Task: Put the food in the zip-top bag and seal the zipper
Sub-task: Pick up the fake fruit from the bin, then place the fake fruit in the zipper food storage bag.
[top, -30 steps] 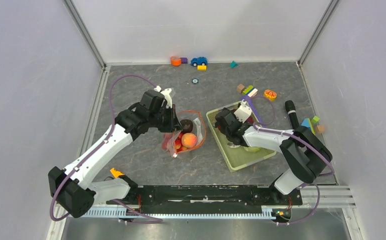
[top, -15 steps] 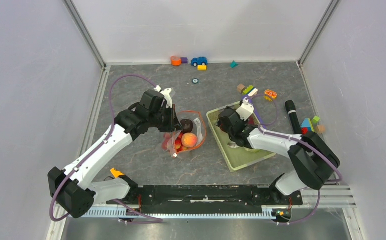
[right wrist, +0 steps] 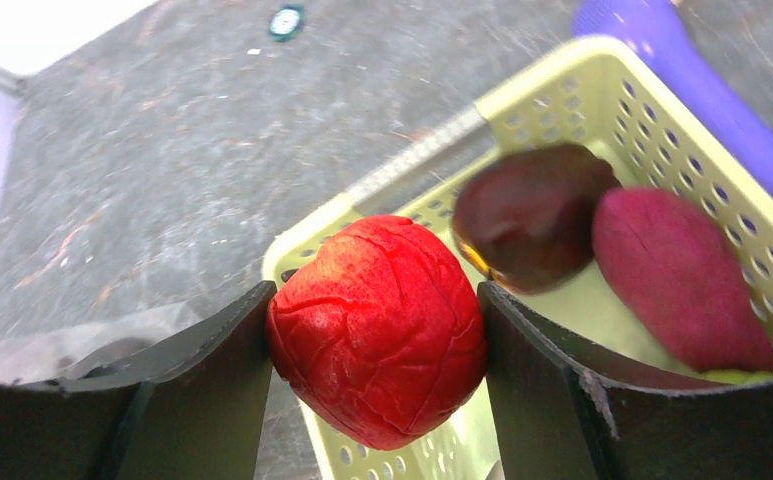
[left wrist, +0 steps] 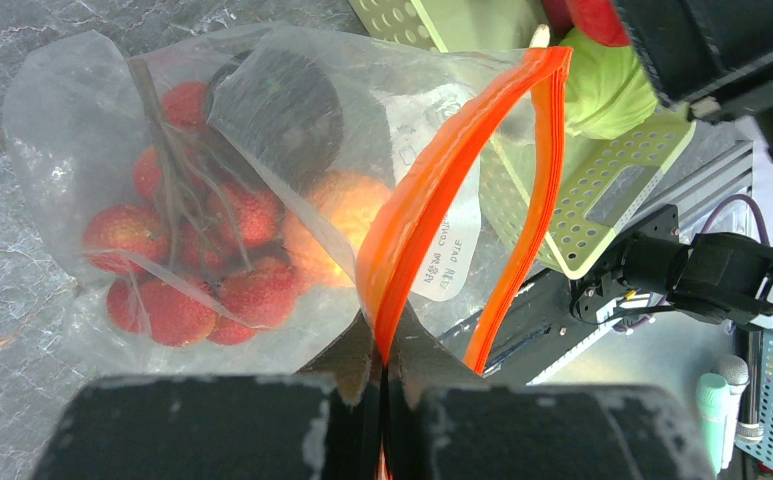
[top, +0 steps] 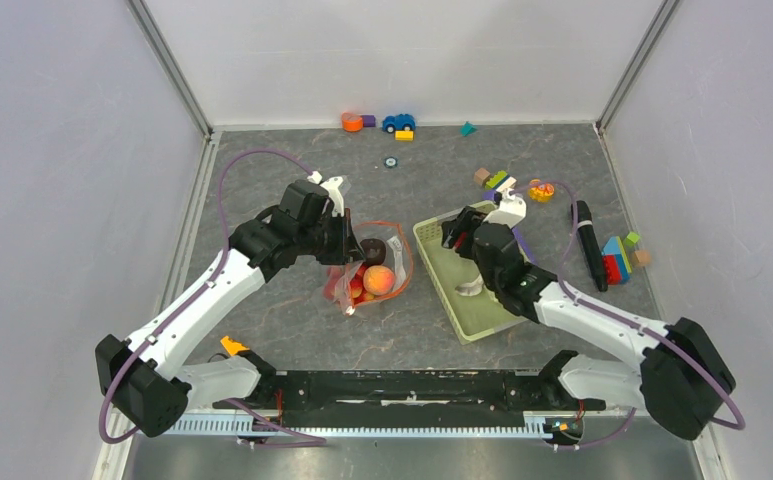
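in the top view the right jaws are showing beyond the wrist, so you are seeing a bit of their red load there. in the right wrist view the far side of the pale green basket (right wrist: 602,90) is running out of frame. in the left wrist view the left jaws are being cropped by the lower edge, and the zipper (left wrist: 432,200) is showing no slider tab. a green item (left wrist: 602,90) beyond the bag is being partly masked by the right arm; you cannot tell what it is.

the left jaws are pressing together on the zipper at one end of the mouth. the zip-top bag (left wrist: 262,150) is resting on the desk (top: 292,320) with its mouth gaping. a peach (left wrist: 347,215), a dark plum (left wrist: 282,110) and a bunch of red berries (left wrist: 162,300) are lying inside. the right jaws are clamping a red fruit (right wrist: 377,330), both inner faces touching it, over the basket's corner. a second dark plum (right wrist: 532,215) and a magenta piece (right wrist: 682,280) are lying side by side in the basket.
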Motion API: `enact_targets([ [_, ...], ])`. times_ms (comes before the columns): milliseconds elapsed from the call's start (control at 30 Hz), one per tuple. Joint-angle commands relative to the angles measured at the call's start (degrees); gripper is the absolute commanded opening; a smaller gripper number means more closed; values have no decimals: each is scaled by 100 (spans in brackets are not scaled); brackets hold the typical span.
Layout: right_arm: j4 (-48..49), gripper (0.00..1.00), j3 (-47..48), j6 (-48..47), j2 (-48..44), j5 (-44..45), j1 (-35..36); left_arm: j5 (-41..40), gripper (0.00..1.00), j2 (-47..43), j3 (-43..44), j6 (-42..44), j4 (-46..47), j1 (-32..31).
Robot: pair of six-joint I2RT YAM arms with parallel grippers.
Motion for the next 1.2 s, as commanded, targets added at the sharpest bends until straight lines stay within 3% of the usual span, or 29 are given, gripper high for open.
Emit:
enact_targets([
  [0, 1118, 41, 100, -1721, -453, -1265, -6, 32, 2, -185, 1, 112, 200, 14],
  [267, 1983, 41, 330, -2610, -759, -4596, -6, 24, 2, -197, -8, 94, 204, 11],
  [500, 2272, 41, 532, -2808, -664, -6015, 160, 41, 2, -193, -8, 85, 200, 8],
  [700, 1781, 41, 844, -3582, -288, -6011, 715, 157, 2, -191, -16, 80, 240, 9],
  [1167, 1506, 44, 874, -4246, 304, -5979, 1046, 139, 2, -249, -118, 49, 365, 13],
])
